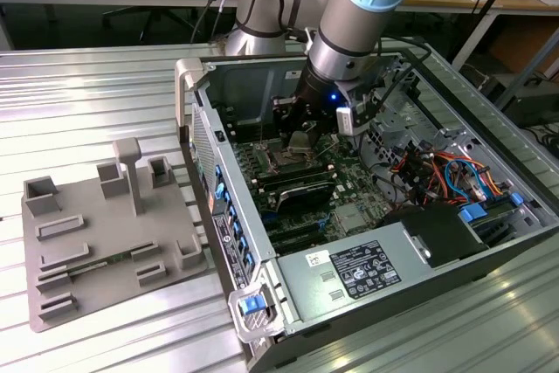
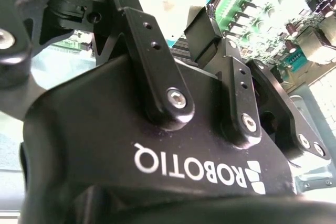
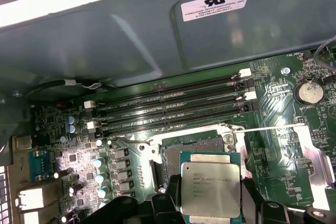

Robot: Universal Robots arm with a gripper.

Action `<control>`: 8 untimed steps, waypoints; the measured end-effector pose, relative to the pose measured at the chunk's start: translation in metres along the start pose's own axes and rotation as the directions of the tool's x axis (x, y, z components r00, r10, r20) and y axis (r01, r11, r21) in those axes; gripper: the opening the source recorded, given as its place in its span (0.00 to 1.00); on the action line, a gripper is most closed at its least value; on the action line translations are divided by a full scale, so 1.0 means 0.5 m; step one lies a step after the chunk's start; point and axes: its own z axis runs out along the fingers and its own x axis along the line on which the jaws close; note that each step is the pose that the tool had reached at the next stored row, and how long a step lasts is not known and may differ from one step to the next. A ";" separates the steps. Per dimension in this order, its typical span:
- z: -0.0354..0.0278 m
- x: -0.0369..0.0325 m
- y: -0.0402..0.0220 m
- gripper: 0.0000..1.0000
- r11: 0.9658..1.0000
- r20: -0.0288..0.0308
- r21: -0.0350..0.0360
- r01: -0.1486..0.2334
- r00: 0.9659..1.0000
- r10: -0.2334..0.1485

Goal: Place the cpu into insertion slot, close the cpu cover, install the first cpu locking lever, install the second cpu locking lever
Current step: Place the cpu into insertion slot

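Note:
In the first wrist view the cpu (image 3: 210,187), a small square chip with a silver-grey face, hangs just over the insertion slot (image 3: 191,146), a dark square socket with a metal rim. My gripper (image 3: 211,200) is shut on the cpu, with a black finger on each of two opposite sides. The cpu cover (image 3: 311,157), a thin silver frame, lies folded open beside the socket. Thin wire levers (image 3: 265,128) stand free along the socket's edges. In the exterior view my gripper (image 1: 301,135) reaches down into the open computer case over the socket (image 1: 284,161).
Long black memory slots (image 3: 173,103) run between the socket and the grey case wall (image 3: 131,30). A coin battery (image 3: 308,92) and capacitors (image 3: 100,163) flank the socket. A power supply (image 1: 349,272), coloured cables (image 1: 441,172) and a grey fixture plate (image 1: 105,242) show in the exterior view.

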 end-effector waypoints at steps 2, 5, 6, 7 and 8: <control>0.000 0.000 0.000 0.55 1.000 0.001 0.000 -0.005 1.000 0.005; 0.001 0.000 0.000 0.55 1.000 0.002 0.001 -0.015 1.000 0.015; 0.001 0.000 0.000 0.55 1.000 0.002 0.001 -0.018 1.000 0.018; 0.001 0.000 0.000 0.55 1.000 0.002 0.001 -0.020 1.000 0.020; 0.001 0.000 0.000 0.55 1.000 0.002 0.001 -0.022 1.000 0.022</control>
